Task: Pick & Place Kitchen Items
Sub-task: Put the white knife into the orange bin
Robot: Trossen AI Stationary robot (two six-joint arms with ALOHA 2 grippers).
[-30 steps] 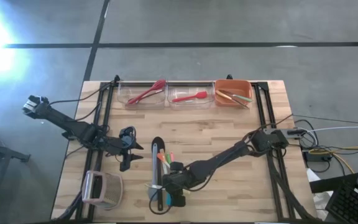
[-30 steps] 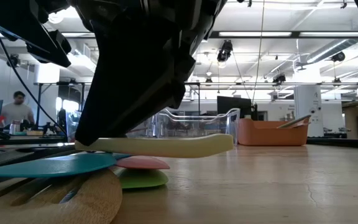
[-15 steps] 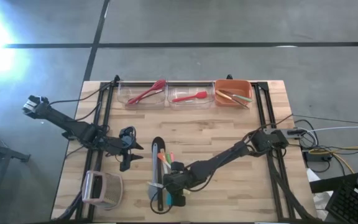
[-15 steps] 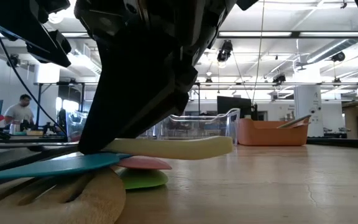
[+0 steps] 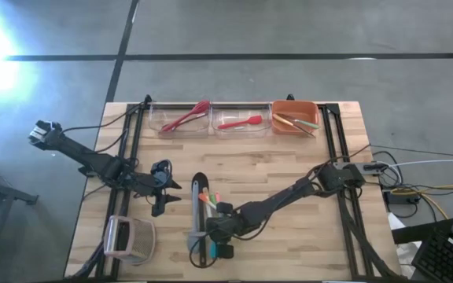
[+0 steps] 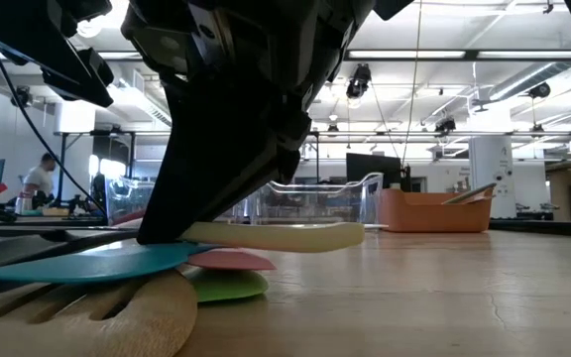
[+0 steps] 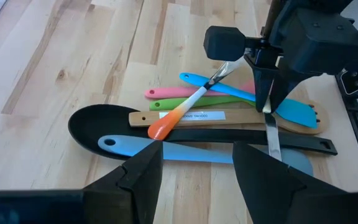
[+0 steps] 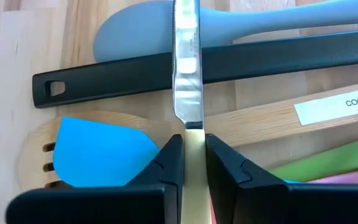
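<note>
- Wooden desk (image 5: 289,169) carries everything you are working with.
- At the far left, near the front edge, you have a pinkish-white box (image 5: 128,238) with a handle, lying apart from the rest.
- Your left claw (image 5: 163,196) sits just behind that box and to the left of the pile. Its fingers (image 7: 143,174) stand wide apart and hold nothing.
- At the back left, a clear bin (image 5: 163,126) holds two red utensils (image 5: 189,115).
- Just right of the left claw lies the pile of utensils (image 5: 200,206): a black spoon (image 7: 92,124), a light blue spatula (image 7: 173,151), a wooden spatula (image 7: 229,117), a green handle (image 7: 185,104), a pink handle (image 7: 160,93), a teal spatula (image 7: 229,87) and an orange-tipped utensil (image 7: 179,115) lying across them.
- Your right claw (image 8: 194,158) is down on the front of that pile, clamped on the cream handle of a knife (image 8: 188,74). The steel blade points out over the black handle, and from desk level the cream handle (image 6: 285,236) sits above the teal and pink blades.
- Behind the pile, a second clear bin (image 5: 226,130) holds one red utensil (image 5: 240,122).
- At the back right, an orange bin (image 5: 278,110) holds several more utensils (image 5: 296,123).
</note>
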